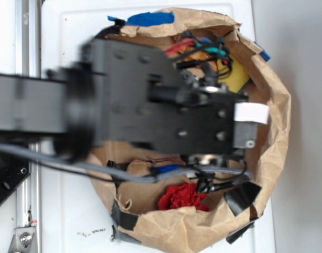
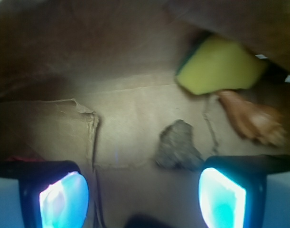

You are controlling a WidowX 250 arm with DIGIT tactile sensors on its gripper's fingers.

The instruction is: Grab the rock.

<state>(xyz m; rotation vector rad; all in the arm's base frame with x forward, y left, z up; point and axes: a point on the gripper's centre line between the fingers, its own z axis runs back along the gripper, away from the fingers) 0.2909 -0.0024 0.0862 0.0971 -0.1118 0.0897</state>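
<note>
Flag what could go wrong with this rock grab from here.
The rock sits off-centre, close to the claw's right finger, so closing could nudge it instead of pinching it. The yellow sponge and orange-brown shell lie just beyond, and overshoot could catch them.

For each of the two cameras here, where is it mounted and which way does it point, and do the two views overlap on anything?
Exterior: sits overhead looking straight down; the blurred black arm covers most of the paper-lined bin, with a red cloth ball showing below it.
Wrist: rides on the arm just behind the claw, looking down at the bin floor; both open fingertips frame the rock, which lies nearer the right finger, with a seashell beyond.
Shared: the yellow sponge and the brown paper lining.
</note>
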